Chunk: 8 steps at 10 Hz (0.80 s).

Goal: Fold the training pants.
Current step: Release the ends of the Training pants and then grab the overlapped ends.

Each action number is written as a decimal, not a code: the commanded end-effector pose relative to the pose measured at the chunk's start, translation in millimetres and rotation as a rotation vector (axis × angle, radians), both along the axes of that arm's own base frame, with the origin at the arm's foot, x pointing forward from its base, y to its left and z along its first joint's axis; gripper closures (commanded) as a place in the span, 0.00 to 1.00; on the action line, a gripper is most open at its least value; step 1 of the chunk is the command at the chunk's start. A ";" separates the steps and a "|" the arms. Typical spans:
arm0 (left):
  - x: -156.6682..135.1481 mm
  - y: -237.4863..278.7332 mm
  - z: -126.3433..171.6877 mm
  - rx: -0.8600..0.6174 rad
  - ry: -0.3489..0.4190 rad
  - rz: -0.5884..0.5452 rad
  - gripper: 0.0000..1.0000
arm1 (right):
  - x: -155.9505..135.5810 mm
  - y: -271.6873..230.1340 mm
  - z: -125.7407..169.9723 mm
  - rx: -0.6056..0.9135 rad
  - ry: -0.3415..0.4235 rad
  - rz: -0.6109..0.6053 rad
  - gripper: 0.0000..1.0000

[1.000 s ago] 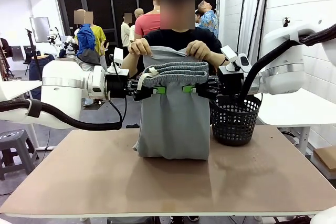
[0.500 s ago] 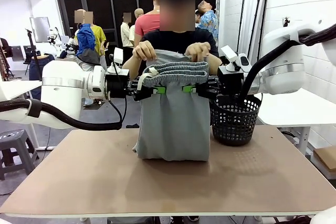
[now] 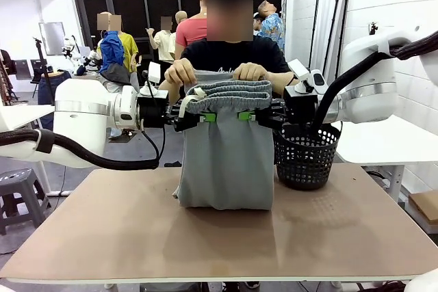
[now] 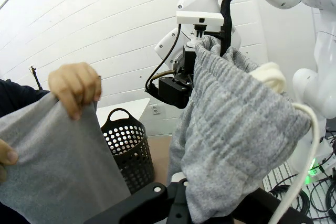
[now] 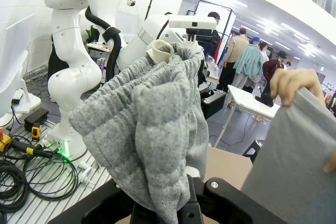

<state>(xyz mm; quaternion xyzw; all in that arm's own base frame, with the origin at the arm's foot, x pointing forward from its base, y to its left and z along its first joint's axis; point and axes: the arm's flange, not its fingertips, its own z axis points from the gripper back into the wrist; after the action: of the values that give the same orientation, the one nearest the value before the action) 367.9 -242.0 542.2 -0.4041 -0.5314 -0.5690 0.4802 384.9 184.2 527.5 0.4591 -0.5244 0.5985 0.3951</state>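
We see one pair of light grey jersey training pants hanging as a flat, doubled panel over the middle of the worktop, nearer its far edge. The lower fold seems to rest on the surface, though we cannot be sure it touches. The gathered elastic waistband bunches in ridges along the top, with a white drawstring looping at its left end. Two grippers hold it: the left gripper and the right gripper are each clamped tight on the waistband, side by side, green pads facing us. Behind them, a person's two hands pinch a rear layer of the cloth just above the waistband. One black mesh basket stands toward the far right edge, just beside the pants. The wrist views add the heathered knit up close, bunched in each closed grip, and show the person's layer as smoother grey cloth held apart from the waistband.
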 end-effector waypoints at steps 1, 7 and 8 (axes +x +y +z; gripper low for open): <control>-3.4 0.0 1.6 -0.018 0.004 0.009 1.00 | -1.2 1.8 1.7 0.018 0.003 -0.002 1.00; -3.4 0.0 1.6 -0.018 0.004 0.009 1.00 | -1.2 1.8 1.7 0.018 0.003 -0.002 1.00; -3.4 0.0 1.6 -0.018 0.004 0.009 1.00 | -1.2 1.8 1.7 0.018 0.003 -0.002 1.00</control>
<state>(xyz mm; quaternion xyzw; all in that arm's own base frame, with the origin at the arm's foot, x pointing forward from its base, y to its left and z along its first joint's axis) 367.9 -242.0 542.2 -0.4041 -0.5313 -0.5690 0.4802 384.9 184.2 527.5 0.4591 -0.5244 0.5985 0.3951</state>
